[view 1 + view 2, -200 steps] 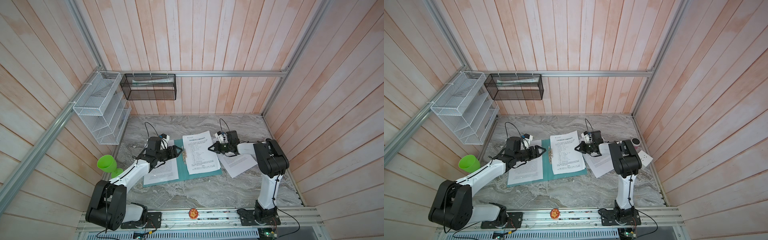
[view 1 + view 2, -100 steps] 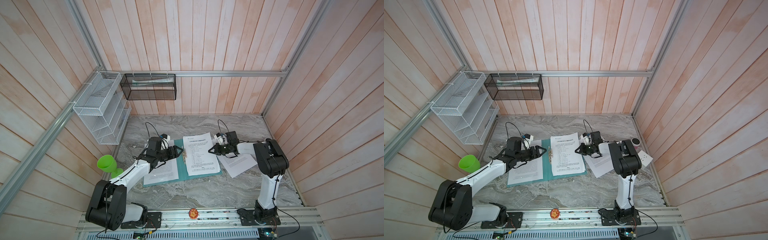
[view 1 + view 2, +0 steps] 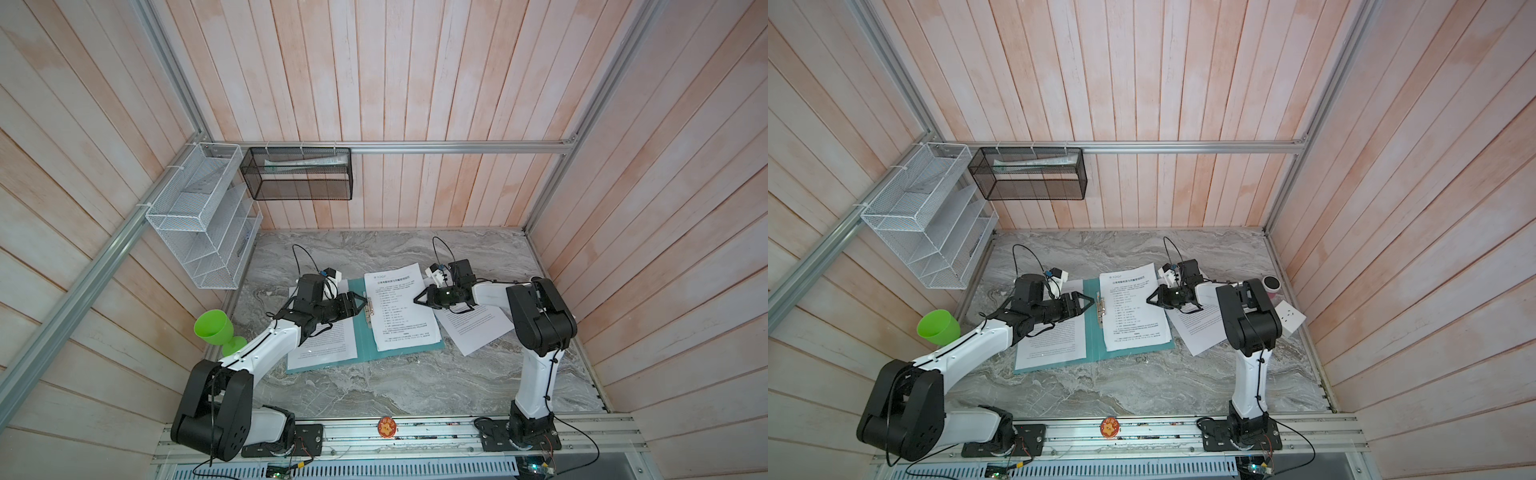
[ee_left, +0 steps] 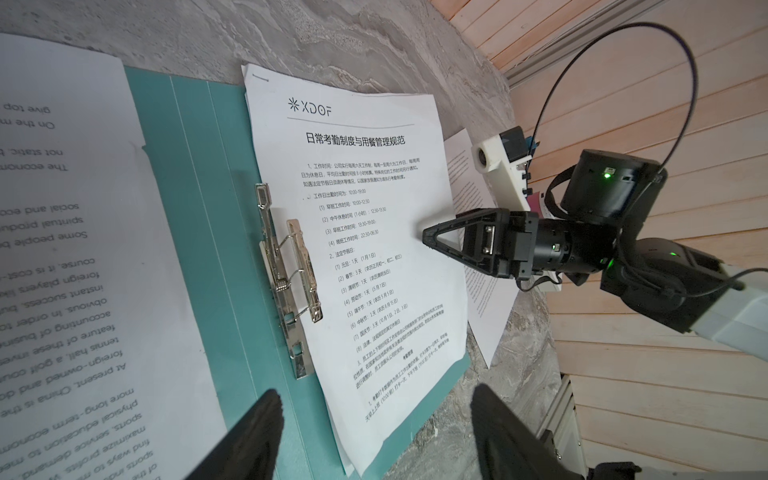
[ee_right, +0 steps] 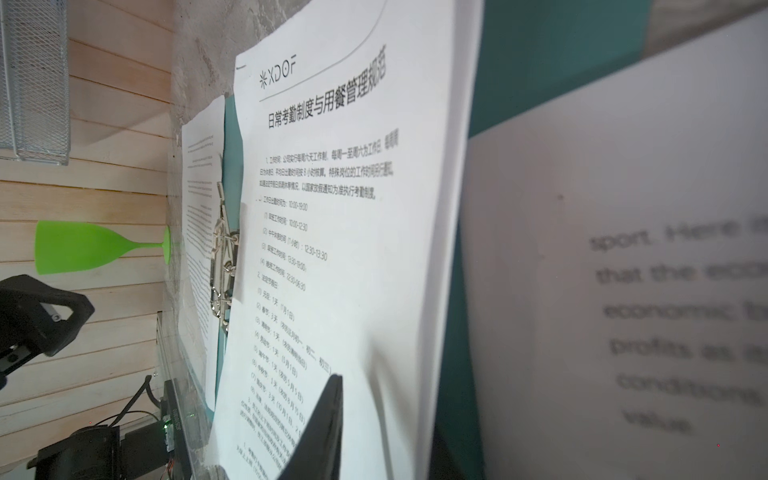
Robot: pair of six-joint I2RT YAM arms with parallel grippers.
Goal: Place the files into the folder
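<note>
Files sit as a white stack on the right cover of the folder, which lies open and flat on the marble table. The top sheet carries a logo, a heading and lines of small black text. The stack is slightly askew, with its far end reaching past the cover onto the table. Its spine-side edge lies just beside the silver clip. A second sheet rests on the left cover. A third sheet lies on the table just right of the folder, partly under the right arm.

The right gripper is low at the stack's outer edge. In the right wrist view one finger lies over the top sheet and the paper's edge runs between the jaws. They do not pinch it but stand loose, opening. The left gripper hovers over the spine beside the clip, its fingers spread wide and empty.

Farther out, a green goblet stands by the left wall at the table's edge. A white wire rack hangs on the left wall, and a black mesh basket hangs on the back wall.
</note>
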